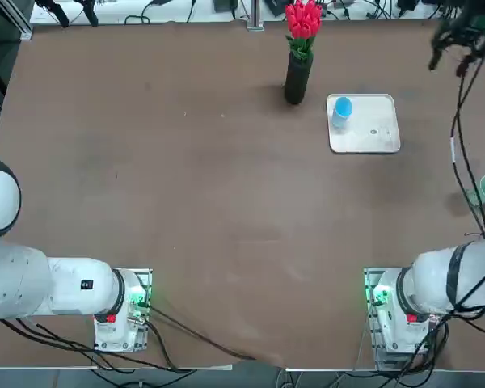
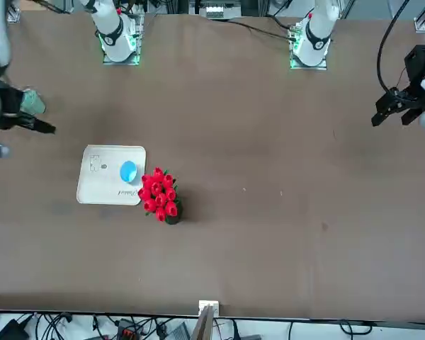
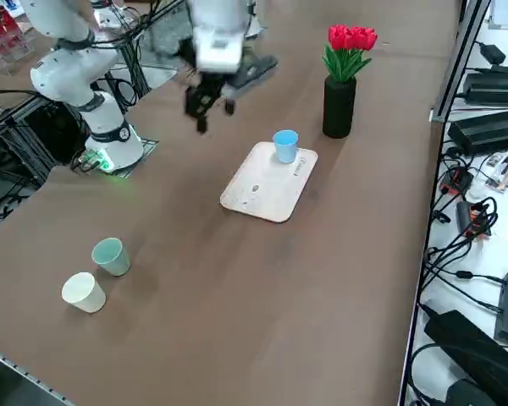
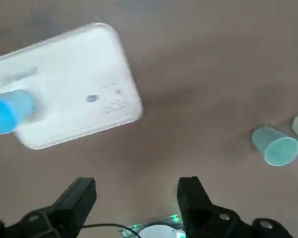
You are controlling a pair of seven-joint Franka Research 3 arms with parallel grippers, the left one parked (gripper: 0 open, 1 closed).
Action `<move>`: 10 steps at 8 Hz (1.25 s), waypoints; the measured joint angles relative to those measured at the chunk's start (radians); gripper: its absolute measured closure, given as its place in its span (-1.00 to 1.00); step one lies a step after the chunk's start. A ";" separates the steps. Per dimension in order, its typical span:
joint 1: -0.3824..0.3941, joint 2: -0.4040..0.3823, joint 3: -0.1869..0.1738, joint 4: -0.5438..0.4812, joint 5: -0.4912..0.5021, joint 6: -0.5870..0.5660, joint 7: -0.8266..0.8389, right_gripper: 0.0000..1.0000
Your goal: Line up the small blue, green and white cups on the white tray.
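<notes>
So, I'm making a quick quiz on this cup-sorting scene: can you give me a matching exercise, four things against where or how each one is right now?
Things:
1. blue cup
2. green cup
3. white cup
4. right gripper

Places or states:
A. on the bare table, nearest the table's edge
B. open, empty, in the air above the table
C. upright on the white tray, near one corner
D. on the bare table, between the white cup and the tray

Pairs: 1-C, 2-D, 3-A, 4-B
</notes>
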 joint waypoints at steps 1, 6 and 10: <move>-0.078 0.026 -0.004 -0.006 0.000 0.010 -0.012 -1.00; -0.387 0.151 -0.008 -0.015 0.001 0.149 0.278 -1.00; -0.546 0.203 -0.008 -0.122 0.028 0.254 0.421 -1.00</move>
